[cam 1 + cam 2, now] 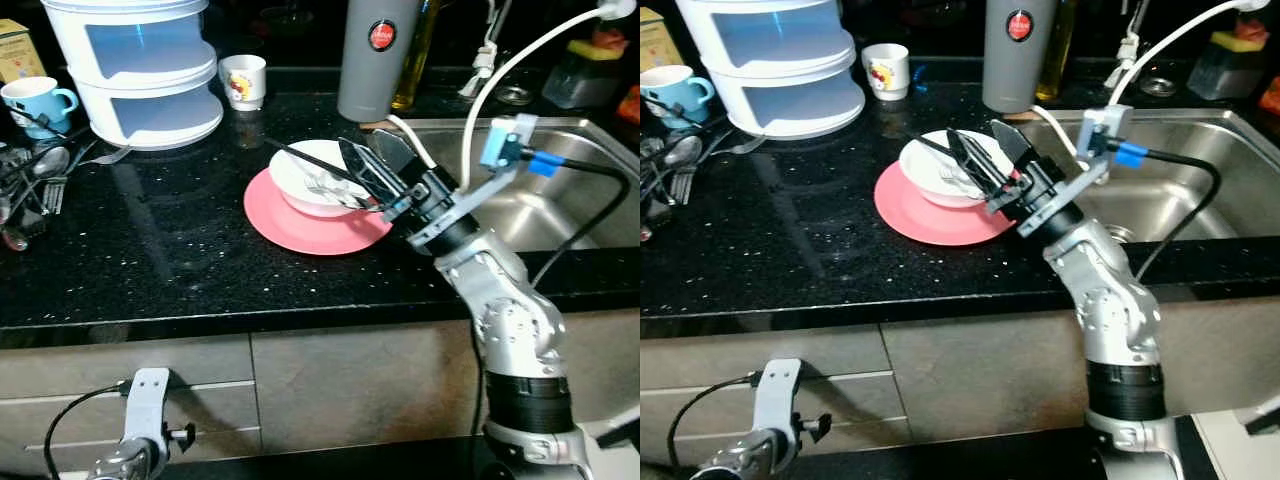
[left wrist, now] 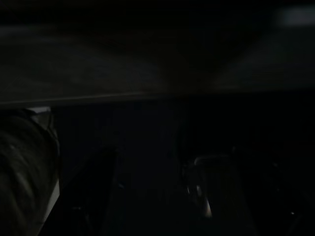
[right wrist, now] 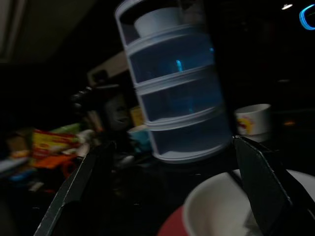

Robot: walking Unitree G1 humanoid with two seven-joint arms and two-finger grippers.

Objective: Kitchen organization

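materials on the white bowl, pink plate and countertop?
White bowl: glossy, thick rim, probably glazed ceramic. Pink plate under it: smooth, flat colour with a soft sheen, looks like plastic or melamine, though ceramic is possible. Countertop: polished black with light speckles and mirror-like reflections, likely granite or engineered stone. Right gripper is open over the bowl.

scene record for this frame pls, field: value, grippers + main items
right gripper: open, fingers over the white bowl
left gripper: hangs idle below the counter edge
bowl: sits on pink plate, utensils inside
counter: black, speckled
behind plate: white stacked container, small white cup, grey flask
robot's left: blue mug, loose cutlery
robot's right: steel sink
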